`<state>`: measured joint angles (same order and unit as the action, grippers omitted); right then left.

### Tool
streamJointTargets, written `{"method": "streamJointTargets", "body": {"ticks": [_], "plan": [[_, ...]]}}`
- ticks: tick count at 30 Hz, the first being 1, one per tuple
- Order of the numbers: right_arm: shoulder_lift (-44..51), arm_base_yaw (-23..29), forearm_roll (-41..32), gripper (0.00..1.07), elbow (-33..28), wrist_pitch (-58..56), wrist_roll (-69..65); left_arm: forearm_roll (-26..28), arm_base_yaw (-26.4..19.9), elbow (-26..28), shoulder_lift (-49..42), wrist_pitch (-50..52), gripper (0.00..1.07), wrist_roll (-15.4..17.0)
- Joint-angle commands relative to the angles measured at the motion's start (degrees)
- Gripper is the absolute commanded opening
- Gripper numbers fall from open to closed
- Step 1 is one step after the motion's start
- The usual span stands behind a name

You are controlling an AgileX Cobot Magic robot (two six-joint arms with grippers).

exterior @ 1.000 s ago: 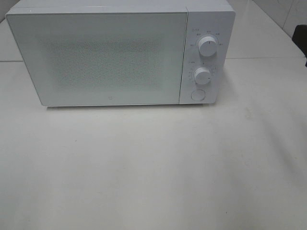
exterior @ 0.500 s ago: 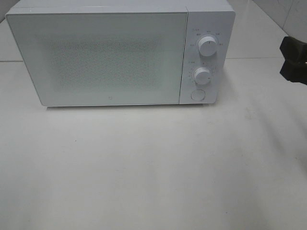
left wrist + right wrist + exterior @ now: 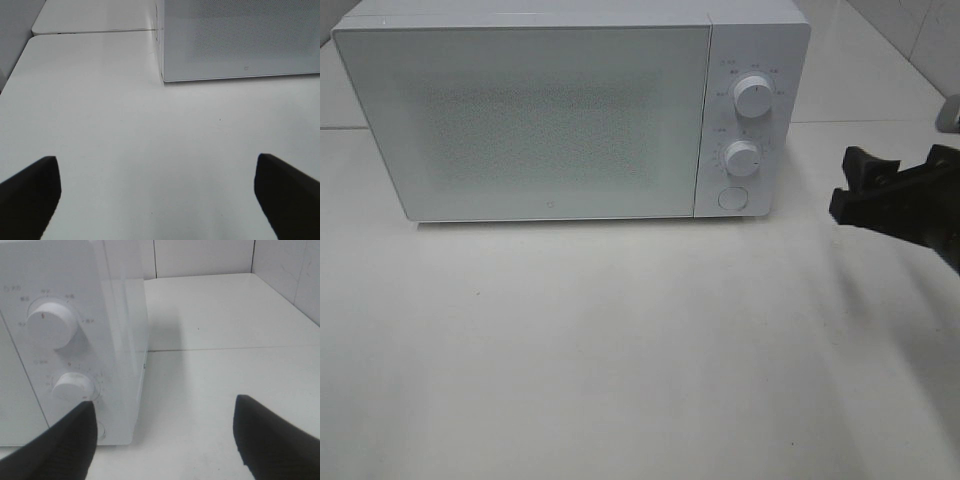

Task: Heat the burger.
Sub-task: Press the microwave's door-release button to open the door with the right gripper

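The burger is out of view in every frame. A white microwave (image 3: 520, 110) stands at the back of the table with its door shut, and its speckled window shows nothing inside. My right gripper (image 3: 880, 190) has come in from the right edge, open and empty, level with the control panel and a short way right of it. In the right wrist view its fingers (image 3: 272, 440) frame the panel's corner, with the right gripper (image 3: 162, 440) still well short of the lower knob (image 3: 74, 386). My left gripper (image 3: 157, 200) hangs open and empty over bare table in front of the microwave (image 3: 240, 40).
The panel carries an upper knob (image 3: 752, 96), a lower knob (image 3: 743, 158) and a round button (image 3: 731, 198). White tabletop (image 3: 620, 350) stretches in front of the oven. A tiled wall (image 3: 200, 255) rises behind the table on the right.
The right gripper has entered the exterior view from the right edge and moved left and down toward the microwave's control panel. Nothing else has moved.
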<state>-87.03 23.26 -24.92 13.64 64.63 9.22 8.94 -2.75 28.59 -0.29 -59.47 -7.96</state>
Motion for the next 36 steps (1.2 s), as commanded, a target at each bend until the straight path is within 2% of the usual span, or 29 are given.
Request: {"method": "streamJointTargets", "body": {"ticks": [1, 3, 5, 6, 7, 11, 15, 23, 30, 32, 35, 36], "plan": [[-2.4, 3.8, -4.2, 0.74, -0.1, 3.7, 1.5, 0.3, -0.2, -0.1, -1.2, 0.4, 0.98, 0.3], [-5.3, 8.4, -8.5, 0.74, 0.1, 6.2, 1.5, 0.3, -0.2, -0.1, -1.2, 0.4, 0.98, 0.3], [-6.2, 9.9, -9.7, 0.74, 0.1, 7.0, 1.5, 0.3, -0.2, -0.1, -1.2, 0.4, 0.98, 0.3], [-7.8, 12.7, -11.9, 0.74, 0.1, 7.6, 1.5, 0.3, -0.2, -0.1, -1.2, 0.4, 0.98, 0.3], [-7.8, 12.7, -11.9, 0.74, 0.1, 7.6, 1.5, 0.3, -0.2, -0.1, -1.2, 0.4, 0.98, 0.3], [-10.4, 18.7, -17.9, 0.74, 1.5, 8.3, 1.4, 0.3, -0.2, -0.1, -1.2, 0.4, 0.98, 0.3], [-12.2, 22.1, -19.3, 0.74, 3.7, 8.1, 1.4, 0.3, -0.2, -0.1, -1.2, 0.4, 0.98, 0.3], [-12.5, 23.8, -19.3, 0.74, 6.9, 6.5, 1.3, 0.3, -0.2, -0.1, -1.2, 0.4, 0.98, 0.3], [-12.5, 23.8, -19.3, 0.71, 6.9, 5.8, -6.1, 0.3, -0.2, -0.1, -1.2, 0.4, 0.98, 0.3], [-12.5, 23.8, -19.3, 0.62, 6.9, 5.2, -18.2, 0.3, -0.2, -0.1, -1.2, 0.4, 0.98, 0.3], [-12.5, 23.8, -19.3, 0.58, 6.9, 5.2, -21.6, 0.3, -0.2, -0.1, -1.2, 0.4, 0.98, 0.3], [-12.5, 23.8, -19.3, 0.50, 6.9, 5.2, -28.2, 0.3, -0.2, -0.1, -1.2, 0.4, 0.98, 0.3]]}}
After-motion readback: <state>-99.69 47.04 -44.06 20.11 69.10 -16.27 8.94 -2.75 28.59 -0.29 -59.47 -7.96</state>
